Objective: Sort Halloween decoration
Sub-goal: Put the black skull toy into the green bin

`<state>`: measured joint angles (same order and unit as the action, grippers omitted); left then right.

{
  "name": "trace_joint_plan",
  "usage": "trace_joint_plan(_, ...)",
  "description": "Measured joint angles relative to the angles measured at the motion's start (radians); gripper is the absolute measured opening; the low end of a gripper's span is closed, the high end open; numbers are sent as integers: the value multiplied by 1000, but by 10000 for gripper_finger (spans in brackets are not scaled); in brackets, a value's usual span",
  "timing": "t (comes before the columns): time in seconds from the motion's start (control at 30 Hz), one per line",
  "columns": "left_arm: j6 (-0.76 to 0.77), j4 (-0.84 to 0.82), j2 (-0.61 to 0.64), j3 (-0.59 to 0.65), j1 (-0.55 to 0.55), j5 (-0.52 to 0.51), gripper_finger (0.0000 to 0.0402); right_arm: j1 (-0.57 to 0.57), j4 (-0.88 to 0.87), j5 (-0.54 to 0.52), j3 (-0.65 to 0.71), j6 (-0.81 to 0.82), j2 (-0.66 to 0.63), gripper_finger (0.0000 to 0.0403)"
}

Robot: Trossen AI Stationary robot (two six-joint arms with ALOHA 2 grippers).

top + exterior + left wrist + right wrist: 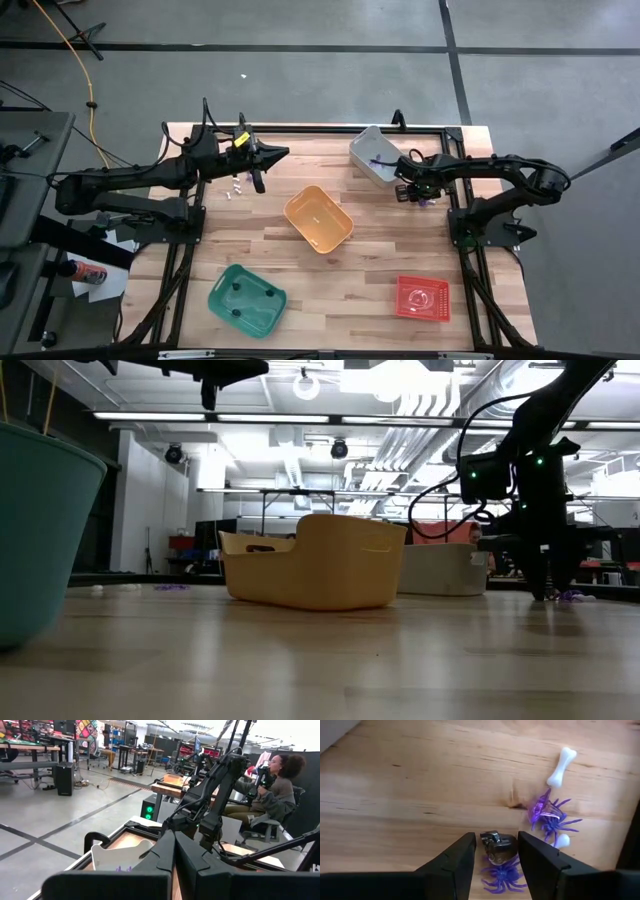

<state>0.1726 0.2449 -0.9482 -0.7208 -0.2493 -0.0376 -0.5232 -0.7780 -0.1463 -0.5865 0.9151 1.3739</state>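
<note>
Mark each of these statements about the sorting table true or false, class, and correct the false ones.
1. The right gripper is down at the table, its open fingers either side of a small dark trinket. True.
2. The orange bin stands in the middle of the table. True.
3. The white bone lies inside the grey bin. False: in the right wrist view it lies on the bare wood, near purple spiders.
4. The left gripper is lowered into the green bin. False: it hangs above the table's far edge, well away from that bin.
5. The red bin sits at the near right of the table. True.
</note>
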Motion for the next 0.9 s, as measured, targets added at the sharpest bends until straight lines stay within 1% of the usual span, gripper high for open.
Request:
trace_joint_plan(0.1,0,-8,0,0,0,0,0,0,1,0,0,-7,0,124)
trace_joint_plan(0.3,0,-12,0,0,0,0,0,0,-9,-3,-3,-26,0,57)
trace_joint_plan(0.37,0,-12,0,0,0,0,0,0,-12,-6,-3,-33,-2,44)
trace_joint_plan(0.47,0,-12,0,0,0,0,0,0,-12,-11,-3,-33,-2,44)
trace_joint_plan(0.63,0,-12,0,0,0,0,0,0,-10,-11,-2,-38,-2,63)
trace_joint_plan(0.9,0,-12,0,0,0,0,0,0,-10,-10,-2,-52,-2,57)
